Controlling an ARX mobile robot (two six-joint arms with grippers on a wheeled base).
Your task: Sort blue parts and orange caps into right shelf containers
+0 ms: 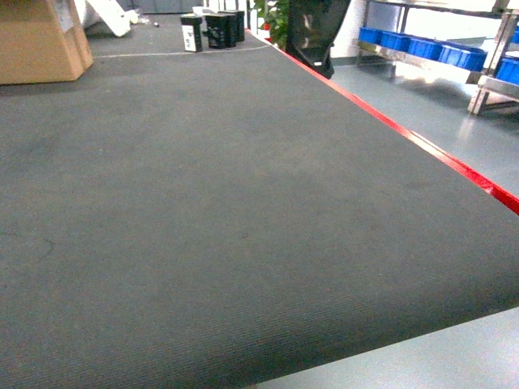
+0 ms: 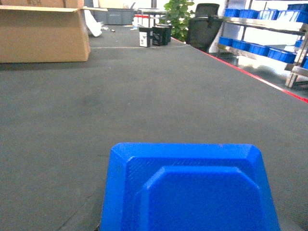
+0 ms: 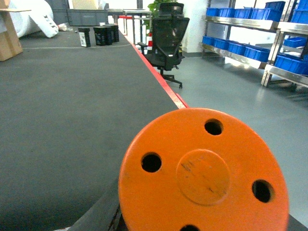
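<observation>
A blue part point(image 2: 190, 190) with chamfered corners fills the bottom of the left wrist view, just in front of the camera and above the dark table point(image 2: 144, 96). It hides the left gripper's jaws, which hold it. The round end face of an orange cap point(image 3: 202, 171), with several small holes, fills the bottom of the right wrist view. The right gripper holds it, and only a dark finger point(image 3: 96, 214) shows at its lower left. Blue shelf containers point(image 1: 422, 44) point(image 2: 260, 48) point(image 3: 240, 48) stand on metal racks to the right, across the floor. Neither gripper shows in the head view.
The table's red edge point(image 1: 422, 142) runs along its right side, with grey floor beyond. A cardboard box point(image 1: 40, 40) stands at the far left and small black boxes point(image 1: 212, 31) at the far end. A black office chair point(image 3: 166, 33) stands by the table's far right.
</observation>
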